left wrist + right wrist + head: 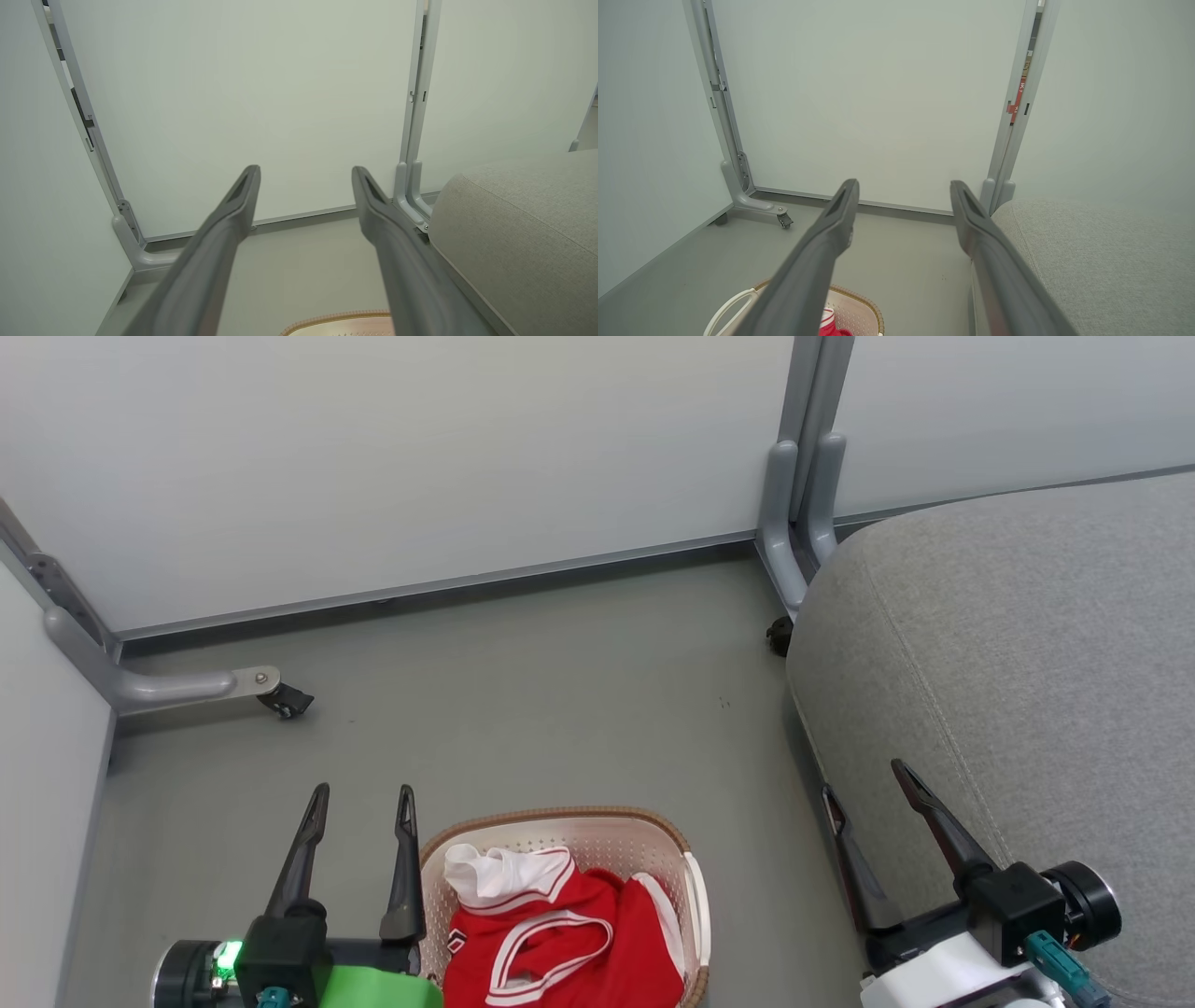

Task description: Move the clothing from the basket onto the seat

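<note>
Left pincer (364, 791) and right pincer (862, 777) gaped empty; the left needed lowering toward four o'clock, probably onto the bunched middle of the clothing (560, 933).

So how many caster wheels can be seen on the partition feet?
2. The left caster ends the partition foot by the left wall; the right caster sits by the seat's far corner. Others may be hidden behind the seat.

Left gripper (364, 790) and right gripper (862, 777), jaws wide, empty.
</note>
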Controlling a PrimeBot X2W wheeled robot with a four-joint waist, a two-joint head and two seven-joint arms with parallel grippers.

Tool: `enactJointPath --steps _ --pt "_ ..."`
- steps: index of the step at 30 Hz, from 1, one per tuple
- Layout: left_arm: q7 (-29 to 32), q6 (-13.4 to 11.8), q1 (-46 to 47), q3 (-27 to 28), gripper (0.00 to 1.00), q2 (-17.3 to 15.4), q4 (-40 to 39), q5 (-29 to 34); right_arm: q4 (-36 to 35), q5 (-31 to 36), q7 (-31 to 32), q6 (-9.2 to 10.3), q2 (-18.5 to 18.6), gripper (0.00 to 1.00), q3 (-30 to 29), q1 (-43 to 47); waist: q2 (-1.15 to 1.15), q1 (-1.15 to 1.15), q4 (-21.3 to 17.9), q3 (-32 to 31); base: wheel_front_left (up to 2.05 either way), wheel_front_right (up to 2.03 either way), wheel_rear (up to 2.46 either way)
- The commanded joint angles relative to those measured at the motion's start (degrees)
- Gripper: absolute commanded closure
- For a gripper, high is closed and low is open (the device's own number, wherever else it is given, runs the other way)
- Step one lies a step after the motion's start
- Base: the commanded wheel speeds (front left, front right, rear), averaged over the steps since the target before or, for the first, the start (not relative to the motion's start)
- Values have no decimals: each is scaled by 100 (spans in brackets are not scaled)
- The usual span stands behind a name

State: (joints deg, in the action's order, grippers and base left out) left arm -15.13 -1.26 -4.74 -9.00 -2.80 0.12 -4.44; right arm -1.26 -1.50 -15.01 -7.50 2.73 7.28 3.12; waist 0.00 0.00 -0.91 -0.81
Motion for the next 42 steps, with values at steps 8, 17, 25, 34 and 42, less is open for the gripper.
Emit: enactJointPath --steps 8,17,25,34,42 --pt "-3 68 70 -78 0 -17 173 -110 -72 24 -25 2 26 0 -38 -12 0 0 -3 300 0 0 0" --pt "-1 416 877 -341 0 -17 629 -254 -269 105 -20 2 27 0 -308 -560 0 0 166 1516 0 0 0" --pt "0 839 1996 -973 0 -125 1785 143 -459 162 -20 2 26 0 -462 -1308 0 0 171 2739 0 0 0" --pt "-1 869 3449 -2572 0 -417 3359 -257 -696 46 -20 3 29 0 -657 -1920 0 0 -2 3793 0 0 0" --pt "-1 870 4825 -3774 0 -325 5035 -735 -932 76 -20 3 24 0 -904 -2122 0 0 -101 4535 0 0 0"
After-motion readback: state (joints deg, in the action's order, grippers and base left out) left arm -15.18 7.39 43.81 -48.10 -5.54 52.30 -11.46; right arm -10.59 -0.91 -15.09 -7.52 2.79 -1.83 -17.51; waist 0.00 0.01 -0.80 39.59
